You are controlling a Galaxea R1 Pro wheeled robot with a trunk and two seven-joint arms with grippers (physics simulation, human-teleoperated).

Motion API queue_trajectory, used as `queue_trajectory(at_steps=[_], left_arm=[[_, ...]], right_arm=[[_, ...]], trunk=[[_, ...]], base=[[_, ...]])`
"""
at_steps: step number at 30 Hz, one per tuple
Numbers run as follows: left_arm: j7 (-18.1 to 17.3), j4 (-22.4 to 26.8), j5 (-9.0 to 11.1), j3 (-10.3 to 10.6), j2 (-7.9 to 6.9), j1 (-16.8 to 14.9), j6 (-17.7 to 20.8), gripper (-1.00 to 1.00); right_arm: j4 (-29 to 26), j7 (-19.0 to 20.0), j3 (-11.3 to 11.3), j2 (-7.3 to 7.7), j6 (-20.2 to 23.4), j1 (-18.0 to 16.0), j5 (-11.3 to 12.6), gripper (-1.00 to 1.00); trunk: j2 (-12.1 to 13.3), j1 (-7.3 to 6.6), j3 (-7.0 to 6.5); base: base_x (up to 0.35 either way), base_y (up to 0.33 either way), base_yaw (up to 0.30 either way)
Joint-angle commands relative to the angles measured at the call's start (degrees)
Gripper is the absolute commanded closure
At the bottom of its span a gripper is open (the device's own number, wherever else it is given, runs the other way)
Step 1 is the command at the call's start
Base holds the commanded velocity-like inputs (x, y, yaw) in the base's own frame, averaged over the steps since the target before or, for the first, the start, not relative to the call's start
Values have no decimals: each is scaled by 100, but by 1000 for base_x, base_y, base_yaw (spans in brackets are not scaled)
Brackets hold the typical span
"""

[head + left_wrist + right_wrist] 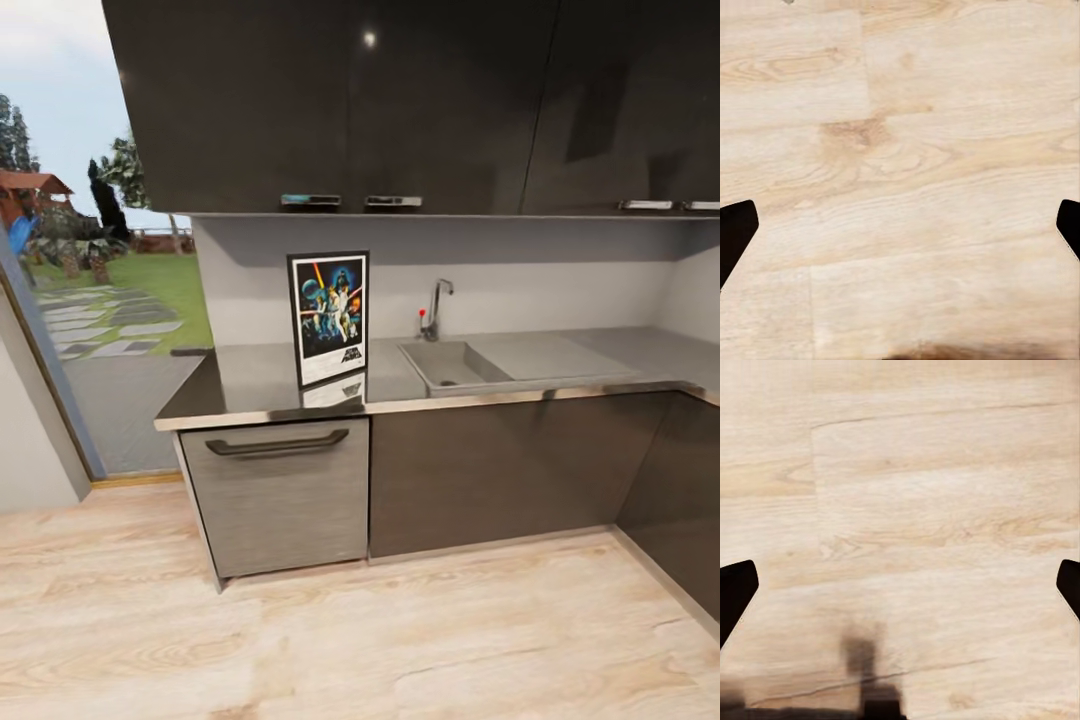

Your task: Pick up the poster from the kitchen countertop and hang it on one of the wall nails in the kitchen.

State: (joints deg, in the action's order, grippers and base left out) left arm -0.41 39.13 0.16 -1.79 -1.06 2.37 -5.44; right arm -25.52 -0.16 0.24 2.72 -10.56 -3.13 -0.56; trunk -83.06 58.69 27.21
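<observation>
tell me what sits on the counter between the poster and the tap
In the head view, only bare glossy countertop and the sink basin's near corner lie between the poster and the tap.

Clearance at tabletop (260,375)
Poster (329,317) stands upright near front edge; sink (452,365) just beside; wall cabinets (400,100) limit overhead room.
</observation>
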Motion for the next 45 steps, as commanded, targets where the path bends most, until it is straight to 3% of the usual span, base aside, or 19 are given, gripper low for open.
queue_trajectory(at_steps=[1, 4, 7, 8, 9, 11, 15, 18, 24, 27, 30, 32, 35, 41, 45], left_arm=[[-6, 6, 1, -6, 1, 1, -9, -100], [-15, 10, 37, -8, 1, 1, -17, -100], [-33, 63, 257, -20, 1, 2, -184, -100], [-55, 981, 356, -3, 1, 1, -376, -100], [-58, 1303, 355, 18, 4, 1, -359, -100], [-50, 2035, 378, 55, 26, 1, -72, -100], [-47, 2672, 389, 66, 41, 1, 343, -100], [-80, 3586, 397, 75, 45, 1, 741, -100], [-365, 4681, 438, 81, 129, -7, 1376, -100], [-448, 4841, 454, 83, 156, -145, 1548, -100], [-502, 4940, 467, 83, 173, -628, 1916, -100], [-525, 4974, 476, 82, 180, -1221, 2523, -100], [-591, 4982, 611, 82, 183, -1845, 3080, -100], [-829, 4960, 1112, 78, 177, -2696, 3513, -100], [-925, 4767, 1297, 68, 139, -3600, 3649, -100]], right_arm=[[3, -2, 1, 1, -20, -3, -6, -100], [-17, -7, -24, 8, -24, -8, 0, -100], [-33, -13, -43, 21, -46, -11, 0, -100], [-40, -27, -54, 97, -417, -11, -3, -100], [-44, -31, -56, 115, -456, -11, -2, -100], [-54, -39, -64, 157, -503, -13, 1, -100], [-54, -40, -72, 244, -516, -18, 2, -100], [-51, -38, -75, 323, -521, -29, 3, -100], [-50, -37, -76, 364, -524, -36, 3, -100], [-50, -37, -75, 392, -525, -37, 0, -100], [-50, -34, -71, 465, -520, -38, -2, -100], [-50, -30, -67, 506, -518, -38, -4, -100], [-48, -27, -45, 524, -517, -38, -8, -100], [-43, -13, -22, 555, -522, -38, -7, -100], [-33, 10, -26, 659, -856, -29, 0, -100]], trunk=[[-2, 4, 5], [-2, 4, 5], [-2, 4, 5], [-2, 4, 5], [-2, 4, 5], [-2, 4, 5], [-2, 4, 5], [-2, 4, 5], [-2, 4, 5], [-2, 4, 5], [-2, 4, 5], [-2, 4, 5], [-2, 4, 5], [-2, 4, 5], [-2, 4, 5]], base=[[336, 0, 0], [336, 0, 0], [297, 0, 0], [29, 0, 0], [19, 0, 0], [8, 0, 0], [4, 0, 0], [1, 0, 0], [0, 0, 0], [0, 0, 0], [0, 0, 0], [0, 0, 0], [0, 0, 0], [0, 0, 0], [0, 0, 0]])
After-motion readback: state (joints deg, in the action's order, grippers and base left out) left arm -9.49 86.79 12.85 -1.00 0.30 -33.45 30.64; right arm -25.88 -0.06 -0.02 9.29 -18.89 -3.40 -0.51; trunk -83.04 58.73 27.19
